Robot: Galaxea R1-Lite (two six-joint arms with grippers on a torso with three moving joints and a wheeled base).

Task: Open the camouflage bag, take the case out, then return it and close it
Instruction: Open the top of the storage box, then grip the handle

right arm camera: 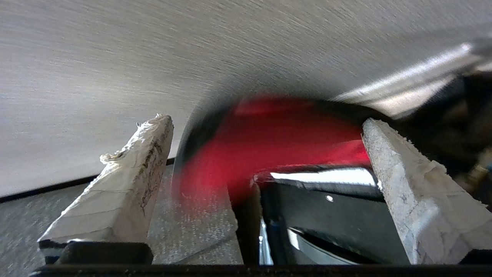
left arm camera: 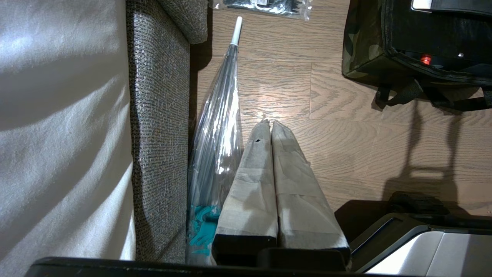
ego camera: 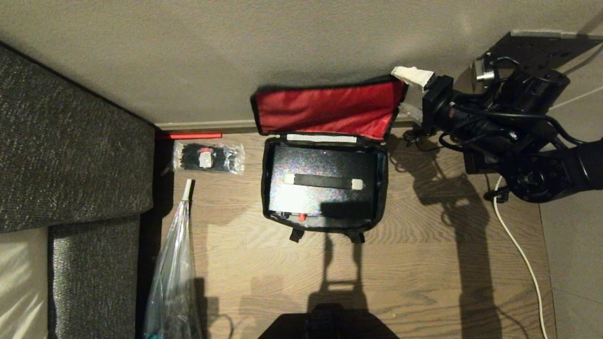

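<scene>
Wood floor against a pale wall; camouflage bag [ego camera: 325, 188] open by the skirting, red lid flap propped on the wall.

The case [ego camera: 320, 186] lies inside the bag, its near edge in shadow, a red knob just showing there. Right end effector [ego camera: 411, 92] hangs at the flap's right corner, fingers spread wide, nothing between them; contact with the flap cannot be told, and its wrist view is smeared. Left end effector [left arm camera: 269, 127] is off the bag's near-left corner, fingers pressed together, empty. Left of the bag: packet of black ties [ego camera: 208, 158], clear umbrella [ego camera: 176, 263] partly cut off, sofa [ego camera: 70, 141]. Right of it: white cable [ego camera: 518, 249]. Bare floor lies in front of the bag.
</scene>
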